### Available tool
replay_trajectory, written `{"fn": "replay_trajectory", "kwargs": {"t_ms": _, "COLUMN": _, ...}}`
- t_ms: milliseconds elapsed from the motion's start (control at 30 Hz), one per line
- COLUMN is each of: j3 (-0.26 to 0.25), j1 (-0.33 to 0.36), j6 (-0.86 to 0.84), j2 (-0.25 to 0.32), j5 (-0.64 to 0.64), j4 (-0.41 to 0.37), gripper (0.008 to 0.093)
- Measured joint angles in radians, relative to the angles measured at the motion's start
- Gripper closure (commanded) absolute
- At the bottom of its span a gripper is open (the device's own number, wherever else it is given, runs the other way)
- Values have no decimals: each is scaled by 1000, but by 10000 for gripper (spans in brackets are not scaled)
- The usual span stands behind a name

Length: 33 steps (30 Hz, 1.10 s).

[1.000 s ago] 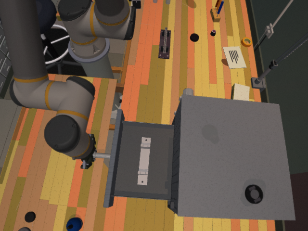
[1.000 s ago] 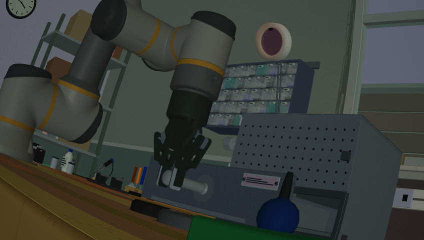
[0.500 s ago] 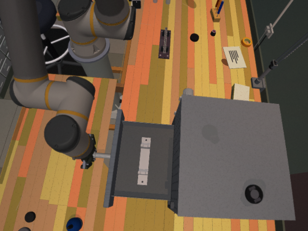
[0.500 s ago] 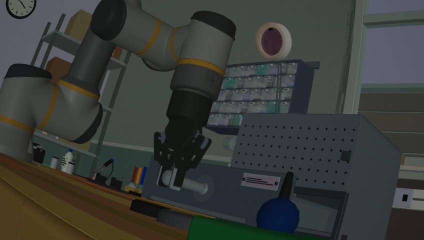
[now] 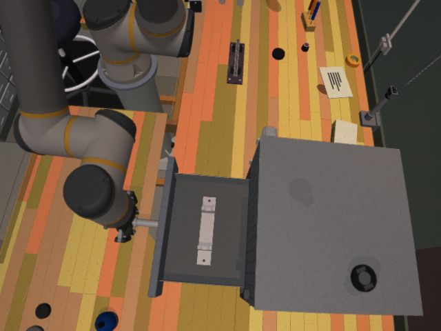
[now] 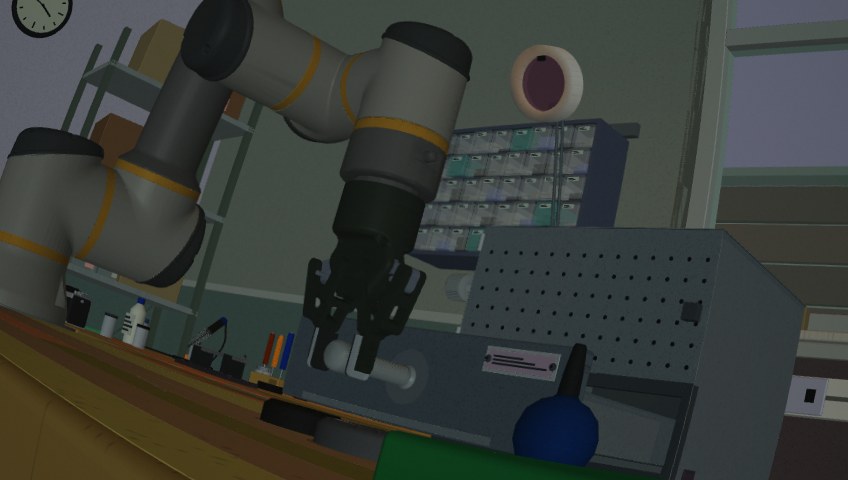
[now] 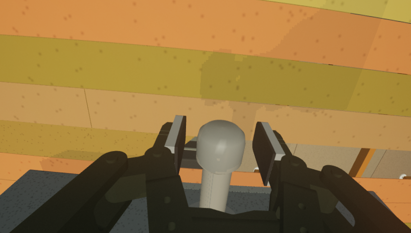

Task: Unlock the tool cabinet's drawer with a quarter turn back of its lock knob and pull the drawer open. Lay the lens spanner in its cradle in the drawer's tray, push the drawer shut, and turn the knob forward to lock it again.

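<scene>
The drawer's pale grey pull handle (image 7: 220, 144), a round-ended peg, sits between the fingers of my gripper (image 7: 219, 144), which is open and holds nothing. The drawer (image 5: 205, 228) stands pulled out of the grey tool cabinet (image 5: 331, 224), and its tray shows a white cradle (image 5: 206, 231) that lies empty. The handle (image 6: 363, 363) juts from the drawer front, with my gripper (image 6: 342, 357) coming down over its rounded end. A lens spanner (image 5: 235, 62) lies on a dark mat far up the bench. The lock knob (image 5: 269, 131) sits at the cabinet's far corner.
The drawer front (image 5: 164, 228) stands just beside my wrist. A blue rubber blower (image 6: 556, 425) stands near the cabinet's front. A round black part (image 5: 363, 278) rests on the cabinet top. A paper sheet (image 5: 335, 82), a tape roll (image 5: 353, 60) and a pen holder (image 5: 309, 16) lie far up the bench.
</scene>
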Motion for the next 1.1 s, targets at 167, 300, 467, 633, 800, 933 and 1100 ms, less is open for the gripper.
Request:
{"fn": "replay_trajectory", "kwargs": {"t_ms": 167, "j3": 0, "j1": 0, "j6": 0, "j2": 0, "j5": 0, "j4": 0, "gripper": 334}}
{"fn": "replay_trajectory", "kwargs": {"t_ms": 300, "j3": 0, "j1": 0, "j6": 0, "j2": 0, "j5": 0, "j4": 0, "gripper": 334}}
{"fn": "replay_trajectory", "kwargs": {"t_ms": 467, "j3": 0, "j1": 0, "j6": 0, "j2": 0, "j5": 0, "j4": 0, "gripper": 334}}
{"fn": "replay_trajectory", "kwargs": {"t_ms": 633, "j3": -1, "j1": 0, "j6": 0, "j2": -3, "j5": 0, "j4": 4, "gripper": 334}}
{"fn": "replay_trajectory", "kwargs": {"t_ms": 800, "j3": -7, "j1": 0, "j6": 0, "j2": -19, "j5": 0, "j4": 26, "gripper": 334}}
{"fn": "replay_trajectory", "kwargs": {"t_ms": 933, "j3": -15, "j1": 0, "j6": 0, "j2": -40, "j5": 0, "j4": 55, "gripper": 334}}
{"fn": "replay_trajectory", "kwargs": {"t_ms": 1100, "j3": -26, "j1": 0, "j6": 0, "j2": -65, "j5": 0, "j4": 90, "gripper": 334}}
